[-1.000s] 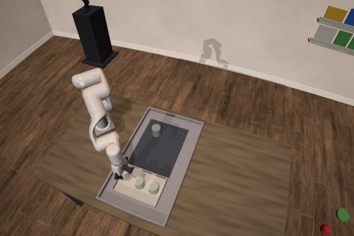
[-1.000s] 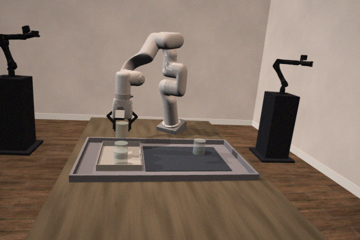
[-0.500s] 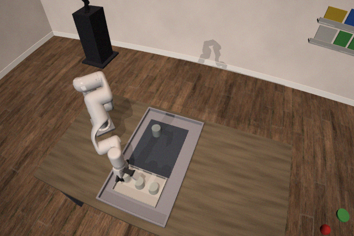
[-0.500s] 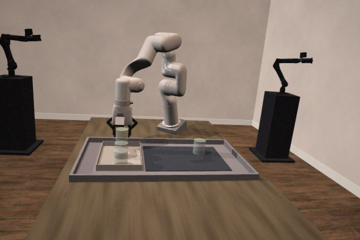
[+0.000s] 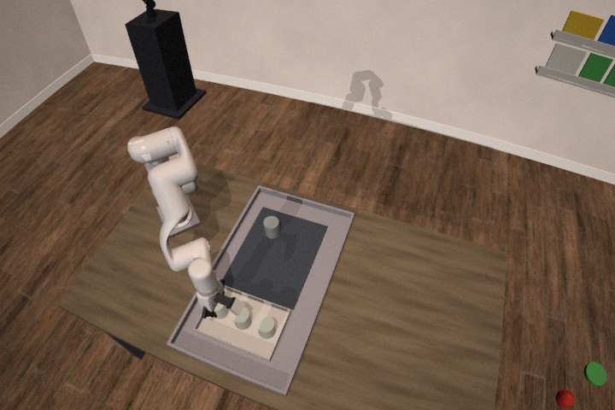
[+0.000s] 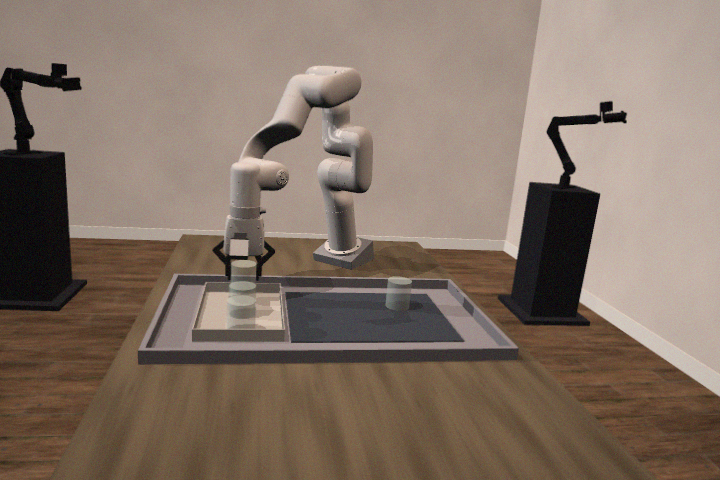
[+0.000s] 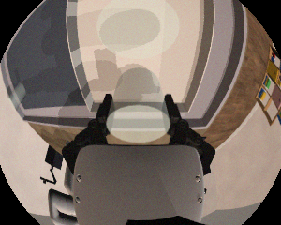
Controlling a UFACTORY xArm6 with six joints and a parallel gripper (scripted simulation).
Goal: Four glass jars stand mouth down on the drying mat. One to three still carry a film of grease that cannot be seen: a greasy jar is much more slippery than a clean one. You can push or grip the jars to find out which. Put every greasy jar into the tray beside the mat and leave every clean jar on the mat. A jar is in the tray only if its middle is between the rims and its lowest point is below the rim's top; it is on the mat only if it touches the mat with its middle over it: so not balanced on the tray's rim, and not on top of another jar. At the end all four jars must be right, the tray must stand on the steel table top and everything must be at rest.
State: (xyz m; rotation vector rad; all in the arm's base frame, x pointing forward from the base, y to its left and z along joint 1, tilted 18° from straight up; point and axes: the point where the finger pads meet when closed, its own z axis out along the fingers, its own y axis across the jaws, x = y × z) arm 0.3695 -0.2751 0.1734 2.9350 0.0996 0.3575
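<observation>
My gripper (image 5: pixel 218 309) (image 6: pixel 243 276) (image 7: pixel 138 101) is shut on a pale translucent jar (image 5: pixel 221 312) (image 6: pixel 243 270) (image 7: pixel 138 124), held upright over the robot-side end of the cream tray (image 5: pixel 225 336) (image 6: pixel 213 335) (image 7: pixel 206 37). Its top stands slightly high; whether its bottom touches the tray floor I cannot tell. A second jar (image 5: pixel 242 319) (image 6: pixel 242 290) (image 7: pixel 129 29) stands in the tray's middle. A third jar (image 5: pixel 266 328) (image 6: pixel 241 311) stands at the tray's far end from the robot. A fourth jar (image 5: pixel 272 228) (image 6: pixel 398 294) stands on the dark mat (image 5: pixel 269 270) (image 6: pixel 361 322) (image 7: pixel 37 70), near its far corner.
The tray and mat lie side by side within a raised grey rim (image 5: pixel 313 299) (image 6: pixel 327 355) on the wooden table (image 5: pixel 405 299) (image 6: pixel 338 418). The rim's robot-side wall runs close behind the held jar. The three jars at the tray form a row.
</observation>
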